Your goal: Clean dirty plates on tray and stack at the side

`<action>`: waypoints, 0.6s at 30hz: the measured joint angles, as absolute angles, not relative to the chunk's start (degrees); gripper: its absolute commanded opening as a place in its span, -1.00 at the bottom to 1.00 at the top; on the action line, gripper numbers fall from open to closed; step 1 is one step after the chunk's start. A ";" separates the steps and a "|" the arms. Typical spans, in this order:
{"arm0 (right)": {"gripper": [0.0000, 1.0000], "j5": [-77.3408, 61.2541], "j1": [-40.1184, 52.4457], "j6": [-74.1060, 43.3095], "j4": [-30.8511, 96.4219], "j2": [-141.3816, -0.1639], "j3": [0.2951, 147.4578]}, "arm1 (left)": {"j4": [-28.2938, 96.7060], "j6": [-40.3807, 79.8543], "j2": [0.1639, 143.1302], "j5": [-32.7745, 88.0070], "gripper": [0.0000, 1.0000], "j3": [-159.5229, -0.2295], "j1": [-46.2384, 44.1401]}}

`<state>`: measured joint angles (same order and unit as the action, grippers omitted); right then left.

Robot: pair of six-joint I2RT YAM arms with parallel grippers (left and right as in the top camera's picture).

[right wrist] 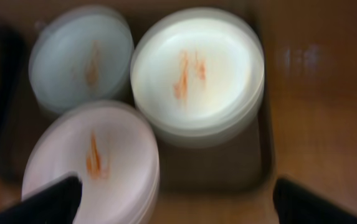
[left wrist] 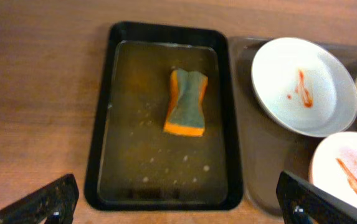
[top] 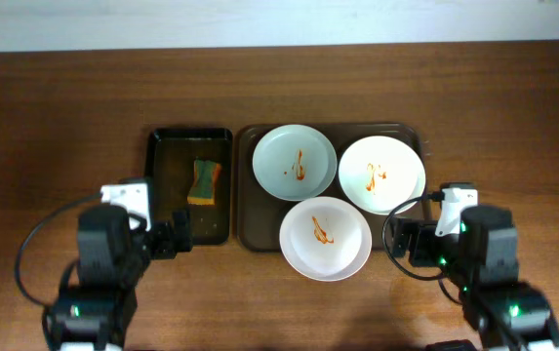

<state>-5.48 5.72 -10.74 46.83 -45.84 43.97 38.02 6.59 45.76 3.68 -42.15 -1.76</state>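
Three white plates with orange-red sauce squiggles lie on the dark brown tray point(top: 258, 219): a bluish one point(top: 295, 162) at the back left, one point(top: 381, 174) at the back right, and one point(top: 325, 238) in front. My left gripper point(top: 177, 237) is open and empty, near the front edge of a black tray. My right gripper point(top: 401, 239) is open and empty, just right of the front plate. The left wrist view shows the bluish plate point(left wrist: 303, 87) and front plate point(left wrist: 346, 171) past the open fingers point(left wrist: 178, 202). The right wrist view, blurred, shows all three plates point(right wrist: 197, 68) above the open fingers point(right wrist: 178, 199).
A narrower black tray point(top: 167, 185) with wet liquid stands left of the brown tray. It holds an orange and green sponge point(top: 204, 182), which also shows in the left wrist view point(left wrist: 186, 102). Bare wooden table lies to the right of the brown tray point(top: 513, 146).
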 measured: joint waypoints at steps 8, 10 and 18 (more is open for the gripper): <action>0.87 -8.51 5.72 -10.74 55.16 -67.29 57.08 | 48.53 4.91 73.06 7.79 0.76 -62.37 -1.74; 0.84 -10.22 5.72 -10.81 55.24 -68.77 57.08 | 41.39 4.49 77.14 8.99 0.59 -62.52 -2.33; 0.85 -10.72 5.72 -10.94 55.16 -69.71 57.12 | 26.79 4.01 100.18 3.18 0.15 -62.81 -6.02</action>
<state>-10.72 5.72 -10.94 55.16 -69.71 57.12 26.79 4.01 100.18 3.18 -62.81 -6.02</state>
